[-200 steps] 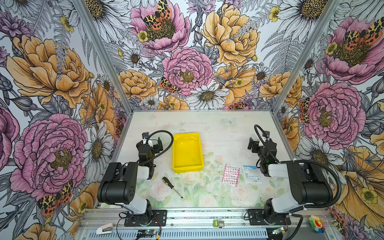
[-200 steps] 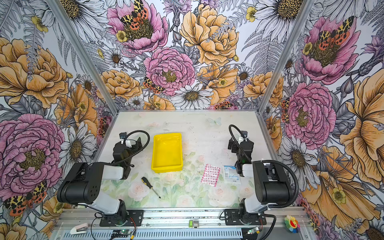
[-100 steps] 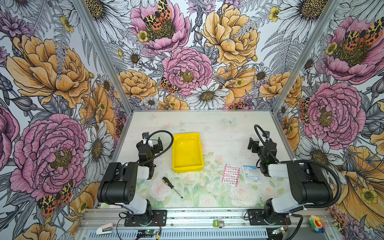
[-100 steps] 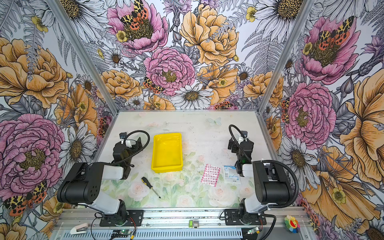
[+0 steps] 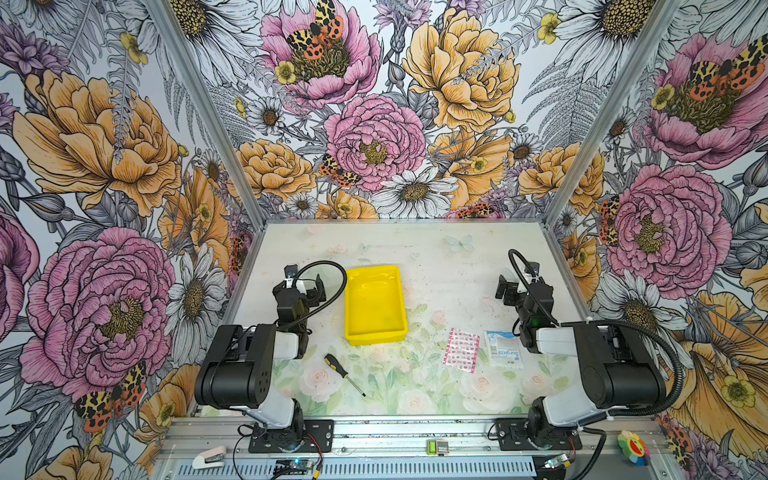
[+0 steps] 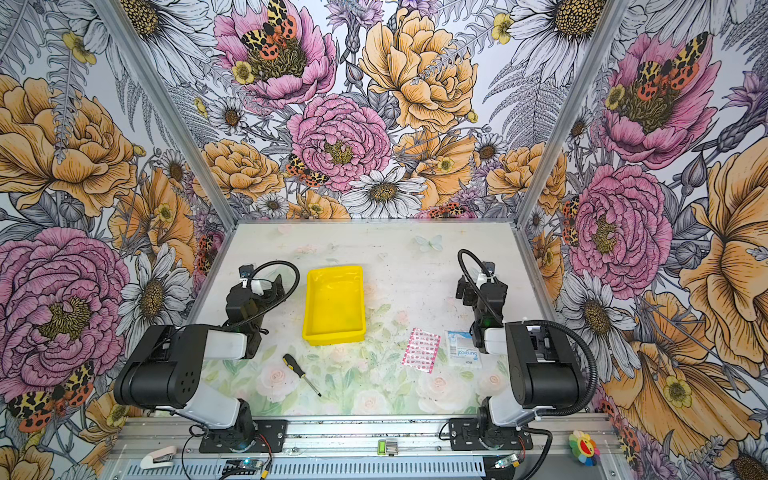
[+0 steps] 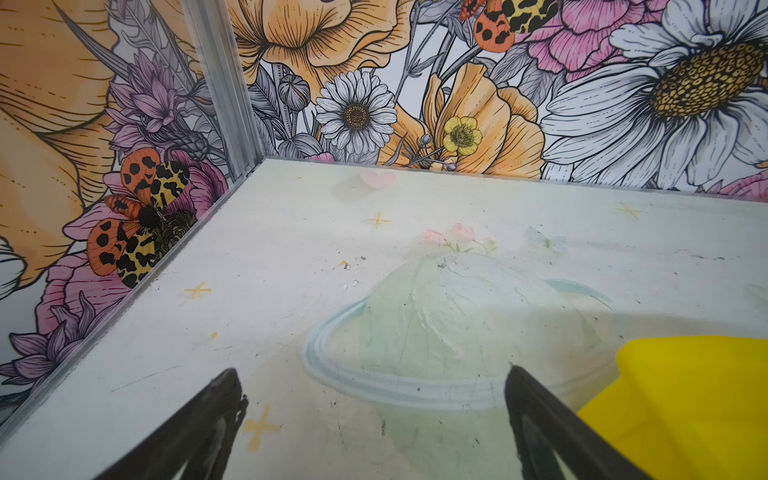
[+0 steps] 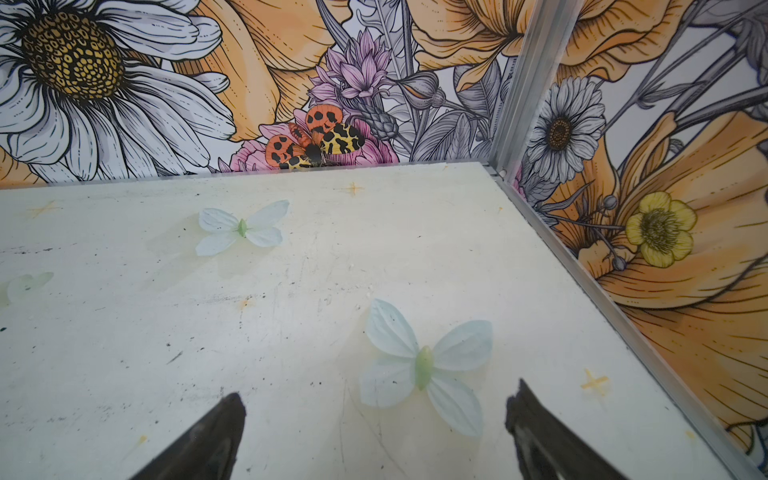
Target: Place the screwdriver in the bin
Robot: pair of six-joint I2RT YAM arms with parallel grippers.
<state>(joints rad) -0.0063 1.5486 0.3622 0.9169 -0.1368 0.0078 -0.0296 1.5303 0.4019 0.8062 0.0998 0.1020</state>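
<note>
Towering floral walls [image 5: 104, 145], scuffed tabletop [image 5: 449, 270]

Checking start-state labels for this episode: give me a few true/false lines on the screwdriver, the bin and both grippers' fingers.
1. The screwdriver lies inside the bin. False: it lies on the table, nearer the arm bases than the bin, not touching it.
2. The bin holds nothing. True.
3. The left gripper is shut on the screwdriver. False: its fingers stand apart with only table between them.
4. The right gripper is open and holds nothing. True.
5. A pink packet and a white packet lie flat on the right arm's side of the bin. True.
</note>
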